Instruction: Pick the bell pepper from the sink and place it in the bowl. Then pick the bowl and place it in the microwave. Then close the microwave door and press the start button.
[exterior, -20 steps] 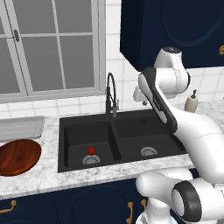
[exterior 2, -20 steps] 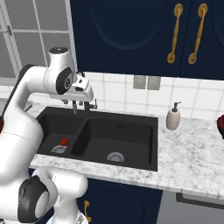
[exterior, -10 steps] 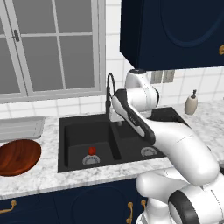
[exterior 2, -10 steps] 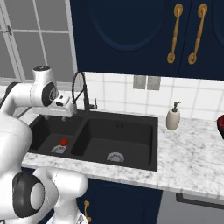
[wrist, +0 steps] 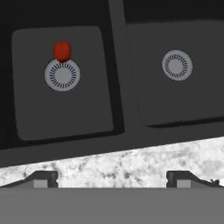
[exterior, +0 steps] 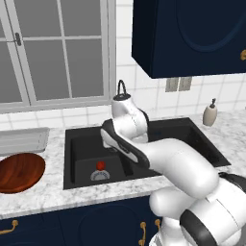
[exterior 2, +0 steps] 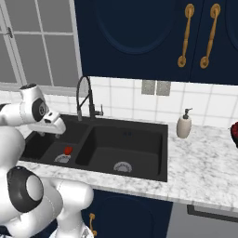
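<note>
1. White-and-grey marbled stone bench (exterior: 48, 192): it runs around the sink, and in the hand view you see it as a pale strip at 6 o'clock.

2. Black matte double-basin sink (exterior: 77, 144): two round steel drains, gooseneck faucet (exterior 2: 83, 95) at its 12 o'clock edge.

3. Wide, shallow reddish-brown wooden bowl (exterior: 19, 172): on the bench at 9 o'clock of the sink, well apart from the pepper.

4. White arm's two-finger pincer (wrist: 112, 178): tips spread wide, nothing between them, hanging above the sink's front edge.

5. Small glossy red bell pepper (wrist: 62, 50): in the basin nearer the bowl, touching the 12 o'clock rim of that basin's drain (wrist: 62, 75).

Expect the pepper to be light, firm and slick, inclined to roll or squirt out. You should take it across its widest middle, coming straight down.
</note>
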Controlling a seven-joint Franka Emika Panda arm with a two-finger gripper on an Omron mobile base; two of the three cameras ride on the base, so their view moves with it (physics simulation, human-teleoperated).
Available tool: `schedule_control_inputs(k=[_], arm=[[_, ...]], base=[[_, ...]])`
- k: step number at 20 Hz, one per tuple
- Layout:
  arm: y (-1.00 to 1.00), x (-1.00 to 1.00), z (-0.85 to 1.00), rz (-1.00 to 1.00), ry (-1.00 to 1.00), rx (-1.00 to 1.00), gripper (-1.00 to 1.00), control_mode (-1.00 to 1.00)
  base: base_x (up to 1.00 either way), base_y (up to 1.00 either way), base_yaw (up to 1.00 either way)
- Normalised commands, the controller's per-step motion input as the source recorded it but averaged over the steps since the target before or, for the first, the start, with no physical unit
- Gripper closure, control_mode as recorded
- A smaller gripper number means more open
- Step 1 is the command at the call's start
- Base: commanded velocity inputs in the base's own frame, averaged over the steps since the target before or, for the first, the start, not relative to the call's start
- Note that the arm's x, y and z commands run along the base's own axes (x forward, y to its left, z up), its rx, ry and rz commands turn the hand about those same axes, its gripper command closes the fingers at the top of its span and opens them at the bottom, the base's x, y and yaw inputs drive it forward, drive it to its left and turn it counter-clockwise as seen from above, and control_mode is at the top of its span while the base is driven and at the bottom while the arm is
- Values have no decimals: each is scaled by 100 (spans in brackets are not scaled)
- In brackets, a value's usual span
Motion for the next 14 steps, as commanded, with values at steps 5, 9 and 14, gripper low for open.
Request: schedule_control_inputs(k=[5,9,14], arm=[[20,51,-47,-18,15,-8,-100,-100],[25,42,-56,-13,13,-10,-100,-100],[30,16,-37,-9,1,-6,-100,-100]], base=[[0,0,0],[0,0,0],[0,0,0]])
